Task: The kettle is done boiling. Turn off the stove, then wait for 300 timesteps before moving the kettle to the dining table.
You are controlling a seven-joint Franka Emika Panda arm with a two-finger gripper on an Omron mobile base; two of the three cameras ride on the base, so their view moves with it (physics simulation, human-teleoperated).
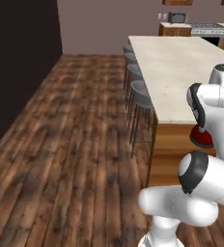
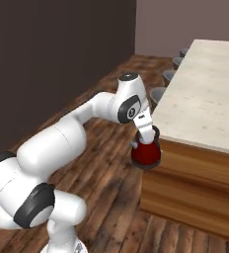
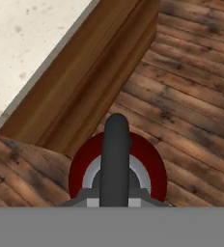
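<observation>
While the arm is reaching forward beside the island, the gripper [image 2: 147, 132] is clamping its fingers together on the dark arched handle of the red kettle [image 2: 146, 154], which is hanging in the air over the wooden floor [image 1: 70, 144]. In the right base view the kettle is hanging just beside the brown wood end panel of the dining table [image 2: 210, 104], below the level of its beige speckled top and not resting on it. In the left base view the kettle [image 1: 201, 135] is peeking out from behind the white arm, against the same wood panel. From the hand view the kettle [image 3: 152, 166] is sitting directly beneath the camera, its handle running up the middle of the picture, with the table's [image 3: 32, 43] stone edge and wood side lying diagonally above it. Grey round stools [image 1: 142, 96] are lining the table's long side, tucked close to it. Far off against the back wall, the stove [image 1: 208, 30] is standing between wooden cabinets.
</observation>
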